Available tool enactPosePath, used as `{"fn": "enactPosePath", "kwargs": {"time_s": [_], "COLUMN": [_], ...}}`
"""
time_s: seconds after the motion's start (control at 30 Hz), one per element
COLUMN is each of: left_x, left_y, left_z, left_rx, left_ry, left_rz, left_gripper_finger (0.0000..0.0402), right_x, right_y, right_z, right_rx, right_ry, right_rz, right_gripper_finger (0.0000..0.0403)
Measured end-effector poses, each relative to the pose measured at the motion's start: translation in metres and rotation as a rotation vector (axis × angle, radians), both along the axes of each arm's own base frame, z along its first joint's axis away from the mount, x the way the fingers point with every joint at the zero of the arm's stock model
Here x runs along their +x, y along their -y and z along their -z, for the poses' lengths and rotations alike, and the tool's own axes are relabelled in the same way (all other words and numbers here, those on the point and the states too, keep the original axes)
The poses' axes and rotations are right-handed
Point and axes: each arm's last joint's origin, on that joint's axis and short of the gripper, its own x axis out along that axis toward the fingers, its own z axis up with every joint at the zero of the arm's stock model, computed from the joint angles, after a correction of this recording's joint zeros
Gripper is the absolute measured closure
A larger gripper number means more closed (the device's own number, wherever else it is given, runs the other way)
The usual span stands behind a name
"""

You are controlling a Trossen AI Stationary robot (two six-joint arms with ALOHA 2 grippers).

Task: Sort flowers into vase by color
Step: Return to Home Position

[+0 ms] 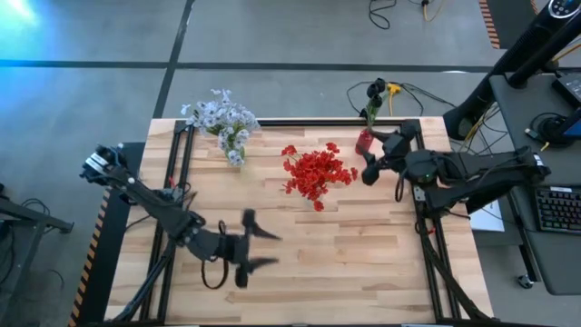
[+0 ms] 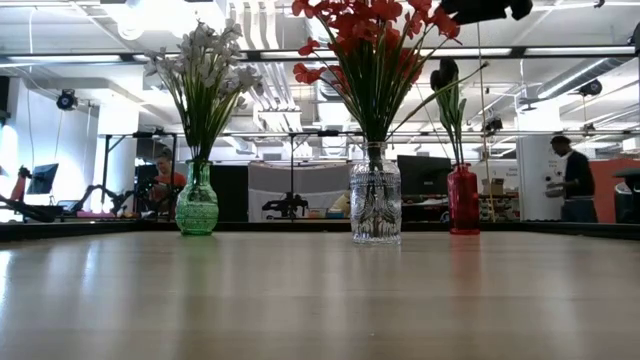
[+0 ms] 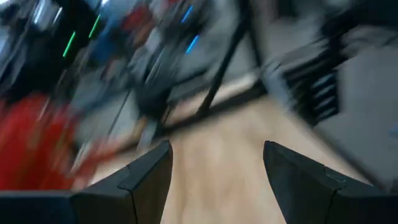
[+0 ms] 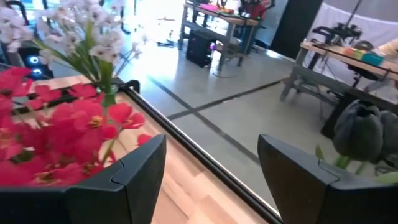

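**All flowers in their vases; right gripper empty, close beside the red vase**

Seen from above, three vases stand in a row along the upper edge of the wooden table. The white flowers fill the green vase at upper left. The red flowers spread from the clear vase in the middle. The dark flowers rise from the red vase at upper right. All stems stand upright, and no flower lies loose on the table.

The right gripper reaches in from the right edge of the frame. It sits just below the red vase and just right of the red blooms, pointing left. Its fingers are spread with nothing between them. In its wrist view the red blooms crowd one side and a dark blossom hangs near the other.

The left gripper is in the lower middle of the frame, well apart from every vase. Its fingers are also parted and empty.

The sorting looks finished. The remaining retreat seems to turn on the right arm, which is by far the nearer to the vases. It would likely need to pull back rightward, away from the upright stems, so as not to brush the red vase.
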Motion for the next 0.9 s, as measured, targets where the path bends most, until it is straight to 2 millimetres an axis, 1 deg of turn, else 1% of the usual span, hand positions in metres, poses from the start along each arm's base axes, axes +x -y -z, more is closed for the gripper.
{"fn": "enactPosePath", "kwargs": {"time_s": [0.07,0.1,0.17,0.3,0.43,0.53,0.6,0.67,0.73,0.8,0.9], "left_x": [0.007,0.008,0.006,-0.004,-0.027,-0.049,-0.062,-0.071,-0.076,-0.078,-0.083], "left_y": [0.003,0.002,-0.006,-0.029,-0.045,-0.057,-0.062,-0.068,-0.073,-0.076,-0.082], "left_z": [-0.005,-0.007,-0.014,-0.028,-0.039,-0.053,-0.057,-0.053,-0.046,-0.034,-0.012], "left_rx": [0.045,0.059,0.064,0.051,0.080,0.055,0.038,0.033,0.016,-0.004,0.001], "left_ry": [0.088,0.110,0.114,0.073,0.001,0.024,0.054,0.086,0.135,0.193,0.198], "left_rz": [0.123,0.157,0.174,0.174,0.191,0.200,0.239,0.272,0.267,0.256,0.245], "left_gripper_finger": [0.0168,0.0168,0.0168,0.0168,0.0168,0.0168,0.0168,0.0168,0.0168,0.0168,0.0168], "right_x": [0.000,0.000,0.000,0.000,0.000,0.000,0.000,0.000,-0.001,-0.001,-0.004], "right_y": [-0.003,-0.004,-0.005,-0.006,-0.006,-0.006,-0.006,-0.006,-0.008,-0.009,-0.011], "right_z": [0.000,0.000,0.000,0.000,0.000,0.000,0.000,0.001,0.003,0.006,0.014], "right_rx": [-0.003,-0.004,-0.008,-0.016,-0.016,-0.015,-0.016,-0.018,-0.026,-0.044,-0.074], "right_ry": [0.001,0.000,-0.004,-0.012,-0.012,-0.012,-0.012,-0.015,-0.011,-0.005,0.029], "right_rz": [-0.011,-0.015,-0.025,-0.031,-0.030,-0.030,-0.031,-0.035,-0.050,-0.080,-0.180], "right_gripper_finger": [0.0159,0.0160,0.0161,0.0158,0.0156,0.0160,0.0162,0.0163,0.0163,0.0163,0.0166]}}
